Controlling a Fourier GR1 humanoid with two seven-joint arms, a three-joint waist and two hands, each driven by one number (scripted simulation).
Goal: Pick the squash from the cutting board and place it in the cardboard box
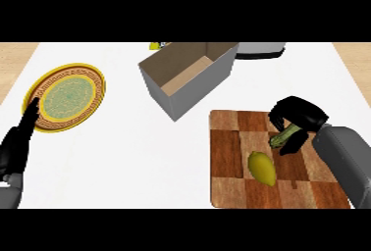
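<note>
A wooden cutting board (232, 191) lies at the right of the white counter. Above its far right part my right hand (301, 115) is curled round a green, pale-ended squash (283, 137), of which only the lower end shows below the fingers. Whether the squash touches the board I cannot tell. The open cardboard box (168, 95), grey outside and brown inside, stands behind the board to the left, apart from the hand. At the left edge, well away from these, my left hand (17, 142) rests open with fingers straight.
A yellow oval fruit (262, 168) lies on the middle of the board, just left of my right forearm (344, 162). A yellow patterned plate (67, 96) sits at the far left. A grey appliance (258, 49) stands behind the box.
</note>
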